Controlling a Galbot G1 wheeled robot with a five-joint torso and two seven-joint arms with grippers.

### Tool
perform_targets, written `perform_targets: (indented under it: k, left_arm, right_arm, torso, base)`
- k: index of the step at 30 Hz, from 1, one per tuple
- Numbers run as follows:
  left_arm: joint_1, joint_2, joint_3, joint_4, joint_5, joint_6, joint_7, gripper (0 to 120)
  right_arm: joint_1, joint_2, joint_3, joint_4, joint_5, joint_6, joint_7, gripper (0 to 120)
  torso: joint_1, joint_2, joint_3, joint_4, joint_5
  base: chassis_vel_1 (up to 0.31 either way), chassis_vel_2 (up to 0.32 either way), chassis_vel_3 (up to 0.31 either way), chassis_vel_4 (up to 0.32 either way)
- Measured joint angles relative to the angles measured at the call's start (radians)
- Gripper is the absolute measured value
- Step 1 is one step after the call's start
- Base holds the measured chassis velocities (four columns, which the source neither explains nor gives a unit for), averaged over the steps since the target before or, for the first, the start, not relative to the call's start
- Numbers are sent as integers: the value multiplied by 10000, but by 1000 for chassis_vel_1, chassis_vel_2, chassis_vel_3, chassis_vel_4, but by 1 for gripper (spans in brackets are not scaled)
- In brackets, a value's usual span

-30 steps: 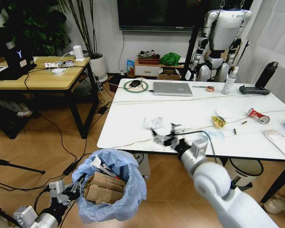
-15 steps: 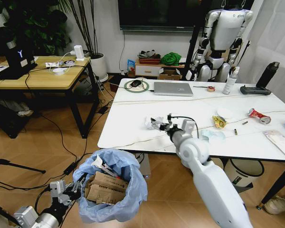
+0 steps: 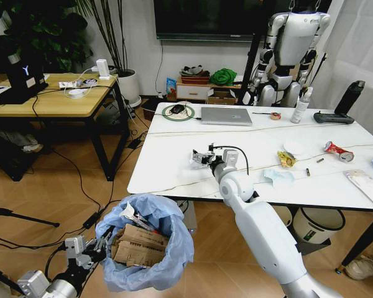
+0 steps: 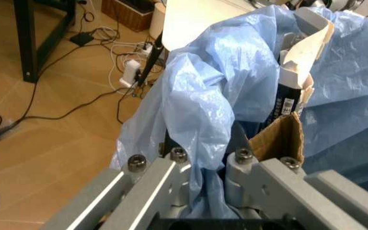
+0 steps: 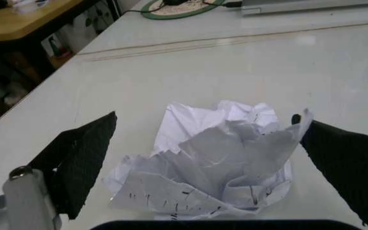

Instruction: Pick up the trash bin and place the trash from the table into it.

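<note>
Straddling the crumpled white paper [image 5: 212, 153] near the table's [image 3: 174, 146] front edge, my right gripper [image 3: 202, 158] stood open; closing off-centre, I judged, could flick it away. My left gripper [image 4: 203, 165] clamped the trash bin's [image 3: 150, 248] rim.

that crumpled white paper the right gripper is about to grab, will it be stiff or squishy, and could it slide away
The crumpled white paper looks loosely wadded with airy folds, so it will probably squash between the right gripper's open jaws. It seems very light. On the smooth table it could skid if one jaw touches first.
</note>
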Motion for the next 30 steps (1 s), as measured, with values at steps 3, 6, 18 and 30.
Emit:
perform_targets:
  k: [3,6,18,30]
  left_arm:
    - [-4,-15,-2,-1,0,0,0,1]
    - [-18,-21,-2,18,-4,0,0,1]
    - [-113,112,-33,123,-152,0,-7,1]
    - [-192,158,-5,229,-222,5,-24,1]
  right_arm:
    - [-49,-56,-68,-198,-140,113,-310,89]
    - [-116,-88,-87,-258,-205,152,-430,81]
    - [-431,-205,-250,-342,-454,441,-825,36]
    - [-483,-339,-266,-224,-535,738,-1025,0]
  torso:
    - [0,0,0,-1,0]
    - [0,0,0,-1,1]
    - [-1,0,0,-1,0]
    - [0,0,0,-1,1]
  base:
    - [0,0,0,0]
    - [0,0,0,0]
    - [0,0,0,0]
    - [0,0,0,0]
